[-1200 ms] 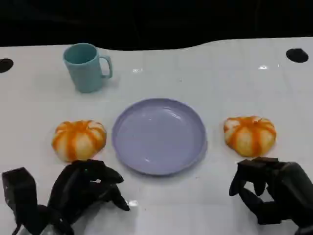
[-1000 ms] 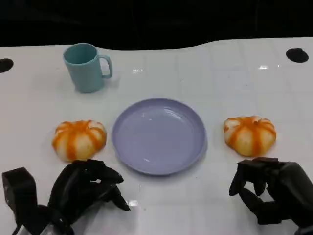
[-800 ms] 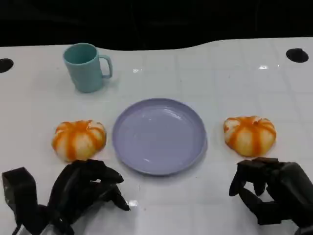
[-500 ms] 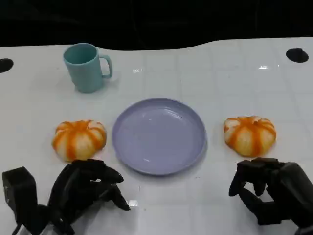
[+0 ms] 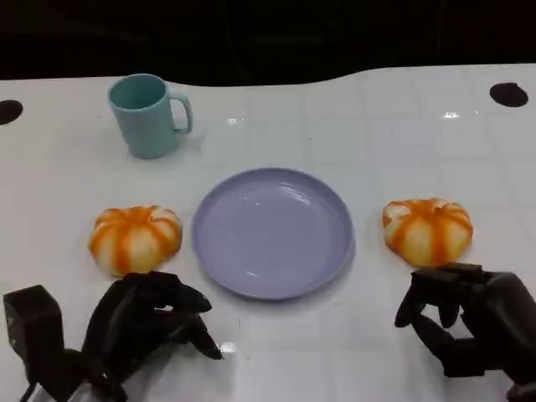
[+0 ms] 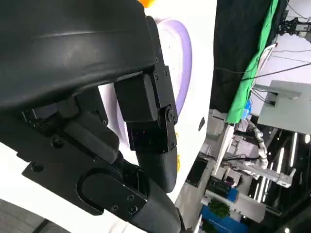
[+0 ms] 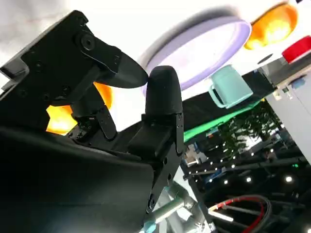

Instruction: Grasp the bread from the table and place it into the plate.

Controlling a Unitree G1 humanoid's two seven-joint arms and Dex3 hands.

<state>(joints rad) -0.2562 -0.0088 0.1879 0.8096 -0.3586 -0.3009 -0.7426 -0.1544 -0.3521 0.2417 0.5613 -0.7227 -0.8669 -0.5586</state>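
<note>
My right hand [image 5: 469,322], fingers curled on nothing, sits nearest the round orange-striped bread bun [image 5: 428,231] — bun at 12 o'clock; left hand [image 5: 142,322] likewise empty.

Two orange-striped bread rolls [image 5: 136,239] [image 5: 428,230] on the table, flanking empty lilac plate [image 5: 273,231], none touching

no readable text, no labels — none

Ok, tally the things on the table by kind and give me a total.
Bread: 2, left bread and right bread
Plate: 1, purple plate
Mug: 1, teal mug
Total: 4
</note>
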